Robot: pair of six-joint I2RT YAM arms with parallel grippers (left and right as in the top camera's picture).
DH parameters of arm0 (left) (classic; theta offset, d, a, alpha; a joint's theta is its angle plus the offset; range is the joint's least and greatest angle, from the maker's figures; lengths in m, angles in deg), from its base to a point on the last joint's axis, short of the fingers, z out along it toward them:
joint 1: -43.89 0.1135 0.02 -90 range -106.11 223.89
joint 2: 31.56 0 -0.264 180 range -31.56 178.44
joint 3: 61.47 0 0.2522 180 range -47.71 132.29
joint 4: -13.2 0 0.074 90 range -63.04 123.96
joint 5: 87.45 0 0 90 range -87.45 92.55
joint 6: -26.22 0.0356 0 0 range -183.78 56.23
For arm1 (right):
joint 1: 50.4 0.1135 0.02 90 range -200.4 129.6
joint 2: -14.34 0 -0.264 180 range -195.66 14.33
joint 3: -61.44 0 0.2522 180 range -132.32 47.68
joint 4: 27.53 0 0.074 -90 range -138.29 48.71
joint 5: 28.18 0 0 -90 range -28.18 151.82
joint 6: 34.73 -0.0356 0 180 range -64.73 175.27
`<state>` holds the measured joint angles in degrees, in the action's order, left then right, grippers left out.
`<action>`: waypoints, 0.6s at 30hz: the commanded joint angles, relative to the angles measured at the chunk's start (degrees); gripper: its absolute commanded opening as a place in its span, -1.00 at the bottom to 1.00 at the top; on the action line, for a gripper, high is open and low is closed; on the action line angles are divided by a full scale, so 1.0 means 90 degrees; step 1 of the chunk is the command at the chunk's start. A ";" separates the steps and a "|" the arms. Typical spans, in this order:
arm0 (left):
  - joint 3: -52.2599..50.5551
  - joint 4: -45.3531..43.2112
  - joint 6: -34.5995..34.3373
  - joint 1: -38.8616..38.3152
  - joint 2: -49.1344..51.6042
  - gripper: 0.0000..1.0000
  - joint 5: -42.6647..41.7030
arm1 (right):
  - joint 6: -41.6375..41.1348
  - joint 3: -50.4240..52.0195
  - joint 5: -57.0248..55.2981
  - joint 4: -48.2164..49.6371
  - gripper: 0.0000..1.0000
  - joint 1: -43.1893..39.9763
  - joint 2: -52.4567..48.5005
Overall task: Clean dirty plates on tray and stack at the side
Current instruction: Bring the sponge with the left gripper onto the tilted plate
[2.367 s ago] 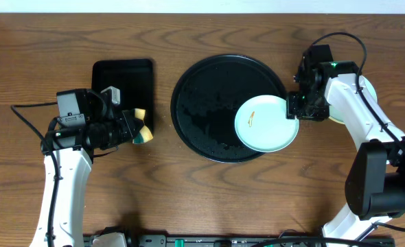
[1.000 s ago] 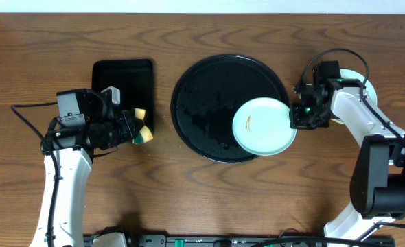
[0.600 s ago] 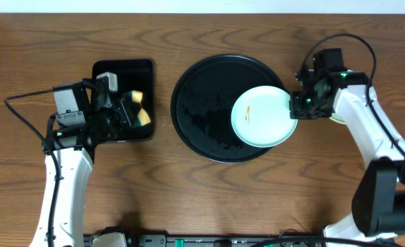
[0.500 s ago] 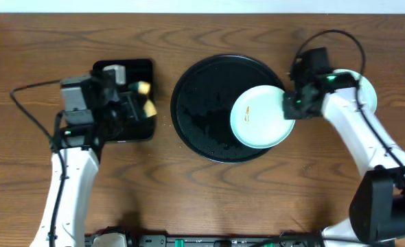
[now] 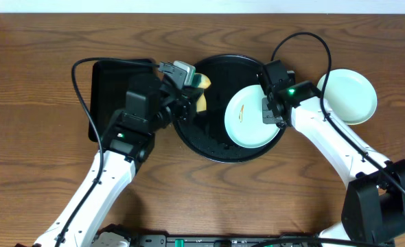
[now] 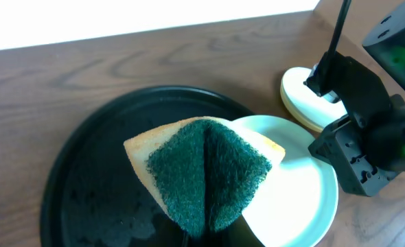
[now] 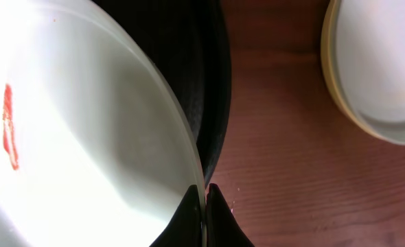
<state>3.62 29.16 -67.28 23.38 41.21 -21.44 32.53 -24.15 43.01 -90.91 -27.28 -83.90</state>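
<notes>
A pale mint plate (image 5: 244,118) with an orange smear (image 7: 10,127) stands tilted over the right half of the round black tray (image 5: 209,140). My right gripper (image 5: 268,110) is shut on its right rim, the jaws pinching the edge (image 7: 204,204). My left gripper (image 5: 189,86) is shut on a folded sponge (image 6: 206,171), green scrub side up and yellow at the edges. The sponge hangs over the tray's upper left part, just left of the plate (image 6: 298,189). Two other plates, mint on yellow (image 7: 381,62), lie stacked on the table right of the tray (image 5: 348,96).
A rectangular black tray (image 5: 110,92) lies on the wooden table left of the round one, partly under my left arm. The right arm (image 6: 367,151) reaches in between the tilted plate and the stack.
My left arm has swung right with the sponge, from the rectangular tray to over the round tray. The right gripper has closed on the plate.
</notes>
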 commanded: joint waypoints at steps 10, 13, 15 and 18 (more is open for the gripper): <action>0.0046 -0.0617 -0.0265 -0.1348 0.1656 -0.85 0.0291 | -0.0083 0.0267 0.1360 -0.0243 -0.98 -0.0177 0.0056; 0.0046 -0.0903 -0.0265 -0.1489 0.2074 -0.85 0.0291 | 0.0058 0.0418 0.1547 -0.0078 -0.98 -0.0231 0.0056; 0.0046 -0.1025 -0.0262 -0.1535 0.2305 -0.85 0.0294 | 0.0240 0.0544 0.1858 0.0102 -0.98 -0.0272 0.0056; 0.0046 -0.1015 -0.0262 -0.1535 0.2567 -0.85 0.0294 | 0.0301 0.0627 0.1933 0.0216 -0.97 -0.0304 0.0056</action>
<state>3.62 20.33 -69.58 9.63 62.35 -19.32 33.23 -19.43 57.94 -89.60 -29.47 -83.90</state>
